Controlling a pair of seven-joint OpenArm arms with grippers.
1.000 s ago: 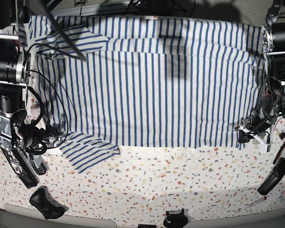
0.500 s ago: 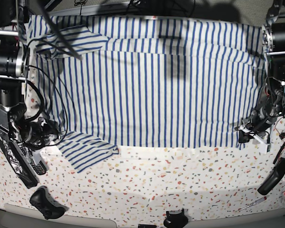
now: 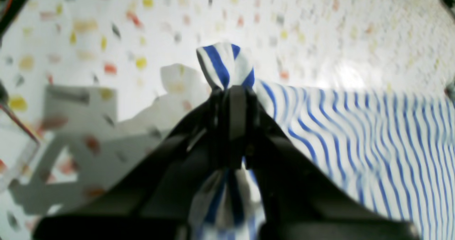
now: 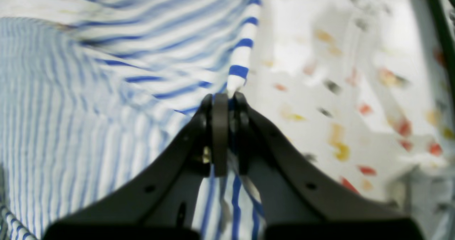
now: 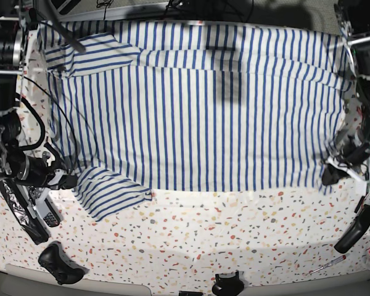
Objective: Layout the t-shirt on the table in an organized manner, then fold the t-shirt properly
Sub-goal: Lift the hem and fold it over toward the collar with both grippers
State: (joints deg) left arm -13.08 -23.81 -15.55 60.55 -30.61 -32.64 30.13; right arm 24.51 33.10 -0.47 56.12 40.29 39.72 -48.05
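T-shirt (image 5: pixel 197 105) lies on table (image 5: pixel 234 240) with near edge lifted, long axis side-to-side — L fingers (image 3: pixel 231 90) clenched on hem corner, R fingers (image 4: pixel 224 97) clenched on sleeve edge, both at shirt's near edge.

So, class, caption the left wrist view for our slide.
Left gripper fingers pinch the t-shirt corner above the table.

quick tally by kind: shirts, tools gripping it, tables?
shirt: 1
tools shut on shirt: 2, left tool and right tool
table: 1
total: 4
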